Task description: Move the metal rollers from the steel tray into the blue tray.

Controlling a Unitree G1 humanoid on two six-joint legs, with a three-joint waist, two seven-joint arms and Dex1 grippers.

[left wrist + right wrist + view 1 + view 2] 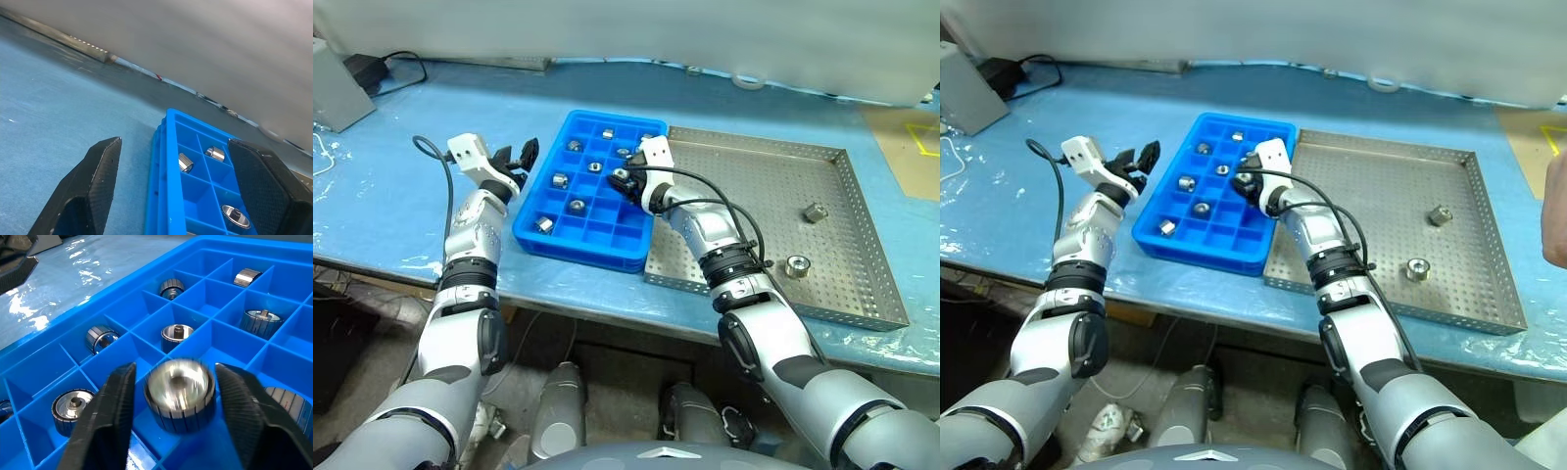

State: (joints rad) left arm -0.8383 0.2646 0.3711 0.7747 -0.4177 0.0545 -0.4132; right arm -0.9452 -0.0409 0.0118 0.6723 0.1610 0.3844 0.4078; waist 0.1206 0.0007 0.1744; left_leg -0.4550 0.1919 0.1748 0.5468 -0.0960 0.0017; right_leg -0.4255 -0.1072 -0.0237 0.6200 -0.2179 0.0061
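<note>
Head views: the blue tray [592, 230] sits mid-counter [391, 196], its right edge just beside the left rim of the steel tray [754, 157]. Several metal rollers [560, 180] lie in separate compartments of the blue tray. Two rollers are on the steel tray's perforated floor, one near its right rim [815, 212], one near its front rim [797, 265]. The right pincer [625, 180] is over the blue tray's right-hand compartments. The left pincer [514, 157] hangs above the counter just off the blue tray's left edge, fingers spread, nothing between them.

Left wrist view: the left pincer's two black fingers [80, 196] stand wide apart and hold nothing, one over the blue counter cover, one over the tray. Rollers show in the tray's compartments [215, 153].

Right wrist view: the right pincer [178, 401] has its fingers parted on either side of one roller [180, 391], which is blurred. A gap shows between the roller and each finger pad; the grip looks released. The roller is over a blue tray compartment; cannot tell whether it touches the floor. Neighbouring compartments hold rollers, some upright, some on their sides.
</note>
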